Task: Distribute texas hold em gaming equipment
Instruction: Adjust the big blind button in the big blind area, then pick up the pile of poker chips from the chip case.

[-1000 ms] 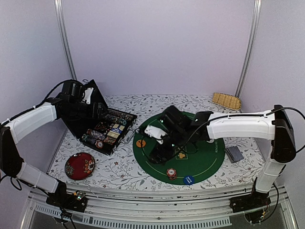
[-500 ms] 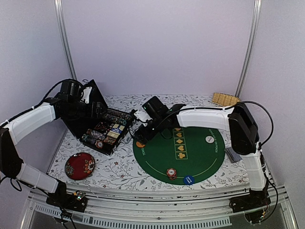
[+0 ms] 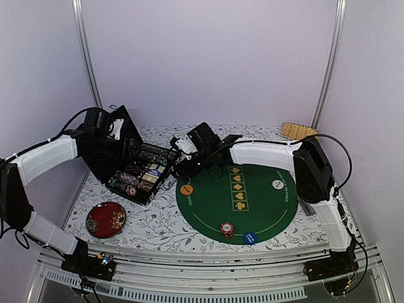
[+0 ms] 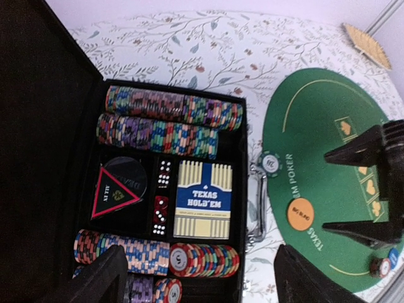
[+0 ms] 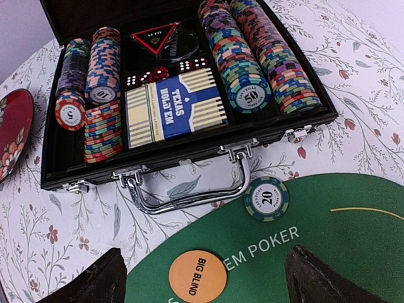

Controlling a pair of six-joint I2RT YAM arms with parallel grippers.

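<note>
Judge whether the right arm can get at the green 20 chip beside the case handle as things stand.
Probably yes. The right pincer hangs open just short of the chip, which lies flat and uncovered on the mat. Only the handle close beside it could crowd a finger.

Bright, even light — soft shadows, wrist views sharp.

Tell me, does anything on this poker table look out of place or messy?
One small thing: a lone green 20 chip lies flat across the edge of the green mat by the case handle. Nothing looks spilled or broken.
</note>
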